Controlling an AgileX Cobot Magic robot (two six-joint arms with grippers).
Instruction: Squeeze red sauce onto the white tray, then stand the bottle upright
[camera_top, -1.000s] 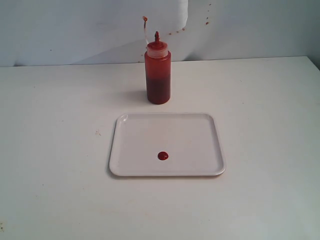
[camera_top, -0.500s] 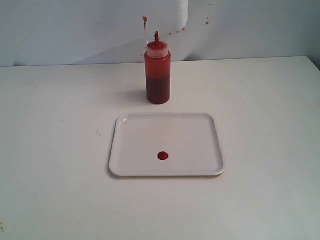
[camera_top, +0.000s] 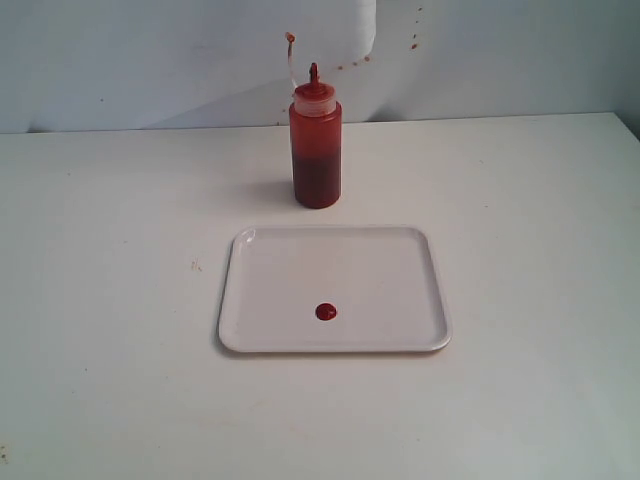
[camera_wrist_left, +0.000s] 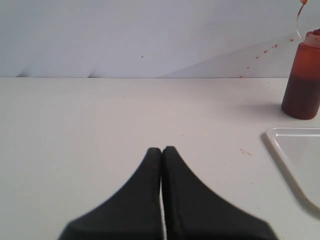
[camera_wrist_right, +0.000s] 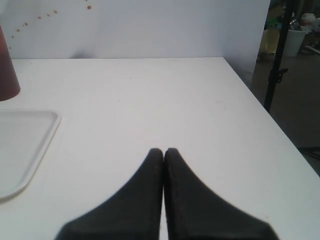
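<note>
The bottle (camera_top: 316, 145) stands upright on the table just behind the white tray (camera_top: 400, 270), its red nozzle up and its thin cap tether curling to the left. A small round blob of red sauce (camera_top: 326, 311) lies on the tray near its front edge. Neither arm shows in the exterior view. My left gripper (camera_wrist_left: 162, 149) is shut and empty over bare table, with the bottle (camera_wrist_left: 303, 82) and a tray corner (camera_wrist_left: 295, 150) far off to its side. My right gripper (camera_wrist_right: 163, 150) is shut and empty too, with the tray's rim (camera_wrist_right: 46, 135) and the bottle's edge (camera_wrist_right: 7, 75) off to its side.
Tiny reddish specks dot the white wall (camera_top: 413, 44) behind the bottle. The table's right edge (camera_wrist_right: 280, 125) drops off beside my right gripper, with a black stand (camera_wrist_right: 280, 55) and clutter beyond it.
</note>
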